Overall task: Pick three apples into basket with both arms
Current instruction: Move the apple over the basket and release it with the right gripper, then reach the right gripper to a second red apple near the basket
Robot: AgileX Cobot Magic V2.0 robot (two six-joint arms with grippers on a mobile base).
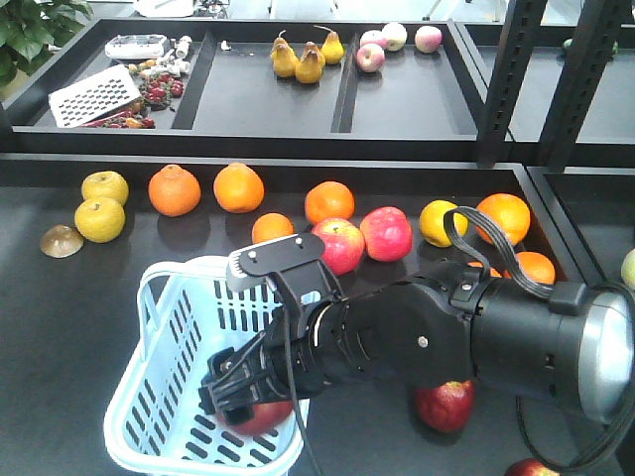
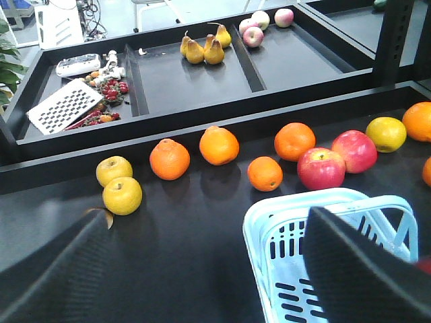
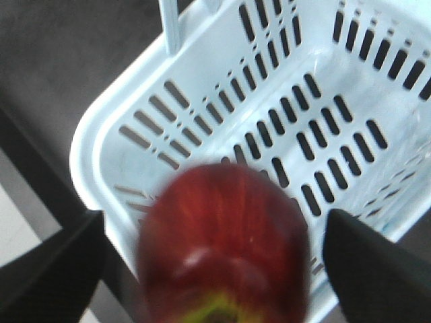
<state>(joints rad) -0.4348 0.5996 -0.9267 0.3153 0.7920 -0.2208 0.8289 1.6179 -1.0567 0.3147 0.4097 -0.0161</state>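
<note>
Front view: right gripper [image 1: 248,402] open around a dark apple [image 1: 260,416] just released in the basket [image 1: 159,397] near corner, apple mostly hidden by fingers; second apple [image 1: 444,405] on table at 3 o'clock.
Left wrist: left gripper [image 2: 202,269] fingers spread wide, holding nothing.
Right wrist: blurred apple, stem end toward camera, axis along gripper.

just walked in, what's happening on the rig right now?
The right gripper has just released a dark red apple in the pale blue basket, near its front corner. The basket has one apple so far. Another dark apple lies on the black table by the arm, and a third peeks in at the bottom edge. The left gripper is open, holding nothing.
</note>
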